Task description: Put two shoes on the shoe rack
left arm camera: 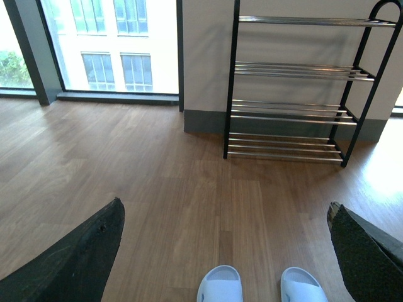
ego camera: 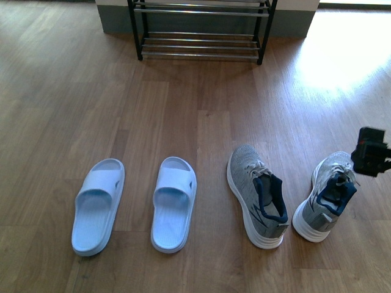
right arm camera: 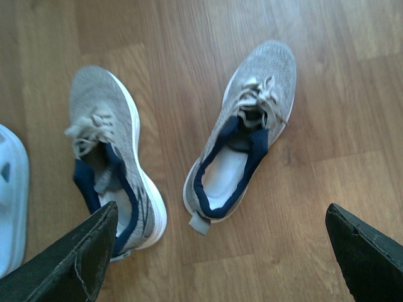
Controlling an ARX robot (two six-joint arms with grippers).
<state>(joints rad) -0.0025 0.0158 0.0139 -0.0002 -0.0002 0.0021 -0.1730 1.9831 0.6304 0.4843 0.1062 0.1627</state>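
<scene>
Footwear sits in a row of 4 on the wooden floor (ego camera: 183, 122), toes pointing toward the shoe rack (ego camera: 201, 46). From the robot's left to its right lie the left slide (ego camera: 98, 206), the right slide (ego camera: 174, 203), the left sneaker (ego camera: 256, 195) and the right sneaker (ego camera: 327, 195). The 2 pale-blue slides lie roughly parallel with a gap between them. The 2 grey sneakers rest on their white soles with navy linings showing, toes splayed apart and heels closer together.

The rack stands well apart from the shoes, against the wall (left arm camera: 208, 56) beside a window (left arm camera: 113, 44). The left wrist view shows 4 tiers of silver bars in its black frame.

The right gripper (right arm camera: 221, 206) is spread wide and grips nothing, hanging above the sneakers with the right sneaker between its fingers in that view. The right arm (ego camera: 371, 152) shows at the edge of the front view, near that sneaker's toe. The left gripper (left arm camera: 225, 204) is likewise spread wide and empty, above the floor with the slides' toes below it.
</scene>
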